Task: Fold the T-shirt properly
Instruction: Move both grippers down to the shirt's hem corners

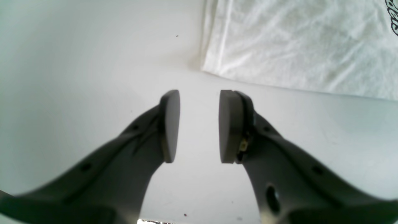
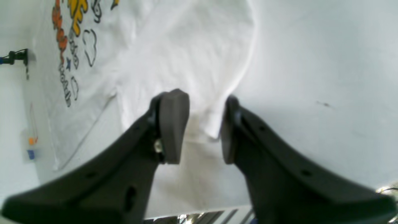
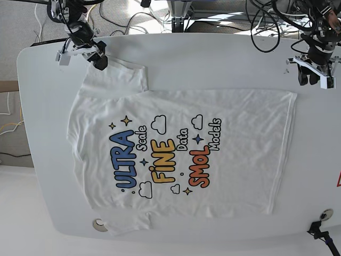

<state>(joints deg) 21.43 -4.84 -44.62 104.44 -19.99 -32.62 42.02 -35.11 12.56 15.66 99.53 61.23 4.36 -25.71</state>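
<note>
The white T-shirt (image 3: 181, 154) lies flat on the white table (image 3: 213, 58), print side up, with the neck at the left and the hem at the right. My right gripper (image 3: 97, 58) is open at the upper left sleeve. In the right wrist view it (image 2: 200, 130) hangs over the sleeve's edge (image 2: 186, 56) and holds nothing. My left gripper (image 3: 314, 77) is open above bare table, just beyond the hem's upper right corner. In the left wrist view it (image 1: 199, 127) is empty, with the shirt's corner (image 1: 295, 43) ahead of it.
Cables (image 3: 266, 21) lie along the table's far edge. A round fitting (image 3: 98, 224) sits in the table by the lower sleeve. A black clamp (image 3: 319, 232) is at the bottom right corner. The table edge shows under the right gripper (image 2: 199, 216).
</note>
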